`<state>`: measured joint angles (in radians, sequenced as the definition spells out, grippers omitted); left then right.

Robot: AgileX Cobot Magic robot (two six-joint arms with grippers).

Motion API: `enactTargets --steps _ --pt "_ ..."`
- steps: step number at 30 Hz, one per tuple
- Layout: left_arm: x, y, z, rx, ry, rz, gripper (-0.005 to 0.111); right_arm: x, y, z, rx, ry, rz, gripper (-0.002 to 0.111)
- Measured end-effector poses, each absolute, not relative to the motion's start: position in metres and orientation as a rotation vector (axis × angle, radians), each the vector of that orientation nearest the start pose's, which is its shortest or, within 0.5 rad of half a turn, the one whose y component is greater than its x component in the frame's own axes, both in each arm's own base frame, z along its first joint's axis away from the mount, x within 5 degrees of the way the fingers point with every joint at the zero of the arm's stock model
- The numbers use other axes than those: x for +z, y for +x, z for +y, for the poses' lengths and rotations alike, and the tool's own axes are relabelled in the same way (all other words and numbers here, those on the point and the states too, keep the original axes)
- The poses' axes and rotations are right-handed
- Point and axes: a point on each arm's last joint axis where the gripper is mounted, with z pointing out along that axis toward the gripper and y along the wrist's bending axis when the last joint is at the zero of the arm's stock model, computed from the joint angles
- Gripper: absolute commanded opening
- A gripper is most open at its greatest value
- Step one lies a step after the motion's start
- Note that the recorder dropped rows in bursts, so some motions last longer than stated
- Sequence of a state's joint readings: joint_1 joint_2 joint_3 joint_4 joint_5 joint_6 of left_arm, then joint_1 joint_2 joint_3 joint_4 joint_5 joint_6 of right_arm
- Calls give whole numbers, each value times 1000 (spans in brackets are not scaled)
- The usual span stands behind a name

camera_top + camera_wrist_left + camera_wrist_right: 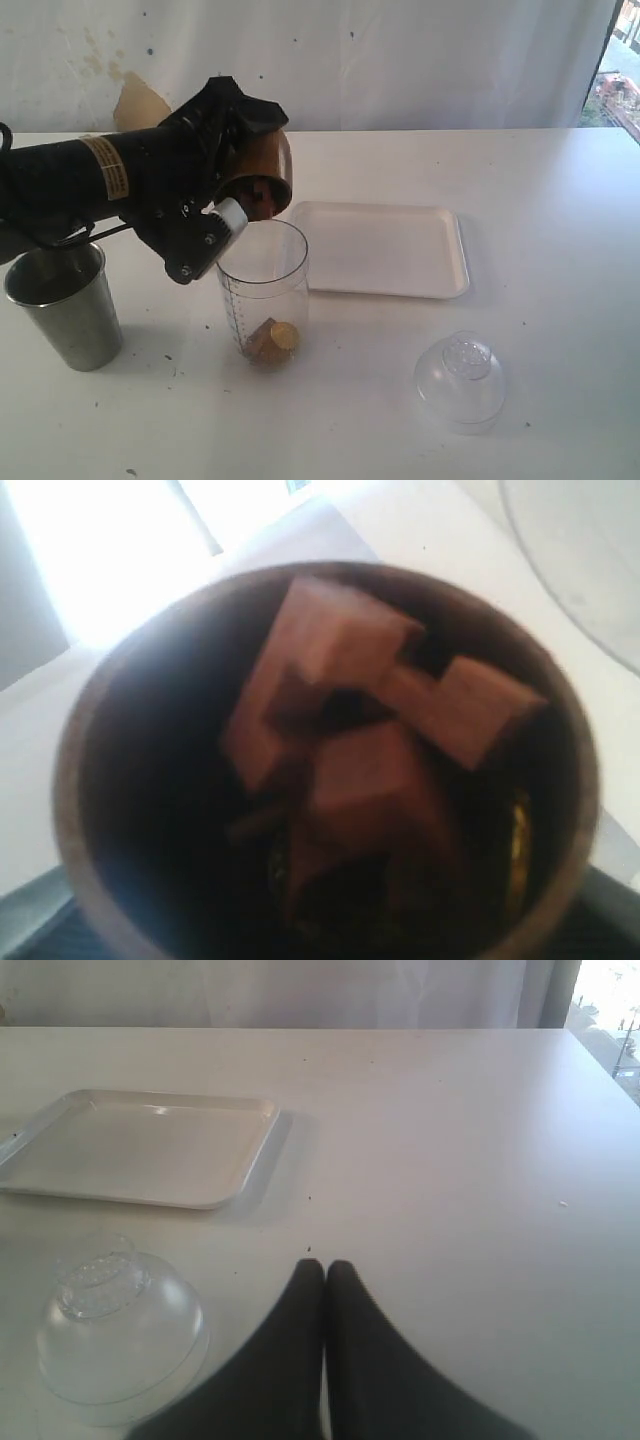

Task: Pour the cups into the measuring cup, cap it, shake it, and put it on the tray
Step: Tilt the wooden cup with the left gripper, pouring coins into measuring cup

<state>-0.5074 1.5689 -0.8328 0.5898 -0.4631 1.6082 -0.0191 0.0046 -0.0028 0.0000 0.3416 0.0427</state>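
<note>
My left gripper (240,195) is shut on one brown cup (265,178), tipped on its side with its mouth over the rim of the measuring cup (262,285). The left wrist view looks straight into that cup (70,780); brown wooden blocks (350,680) lie inside it. A few brown and yellow pieces (272,340) rest at the measuring cup's bottom. A steel cup (65,305) stands upright at the left. The white tray (440,285) lies to the right of the measuring cup. My right gripper (324,1265) is shut with nothing in it, above bare table.
A clear domed lid (460,382) sits on the table in front of the tray, next to my right gripper in the right wrist view, where the lid (120,1335) and the tray (250,1160) both show. A white wall runs behind the table.
</note>
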Motion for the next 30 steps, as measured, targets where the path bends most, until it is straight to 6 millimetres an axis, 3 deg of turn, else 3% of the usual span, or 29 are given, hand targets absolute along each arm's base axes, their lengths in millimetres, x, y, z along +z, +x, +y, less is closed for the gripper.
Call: enactTargets --steps 30 --pt "246 282 -183 1090 2011 -36 0 183 54 -1 17 56 1826 0"
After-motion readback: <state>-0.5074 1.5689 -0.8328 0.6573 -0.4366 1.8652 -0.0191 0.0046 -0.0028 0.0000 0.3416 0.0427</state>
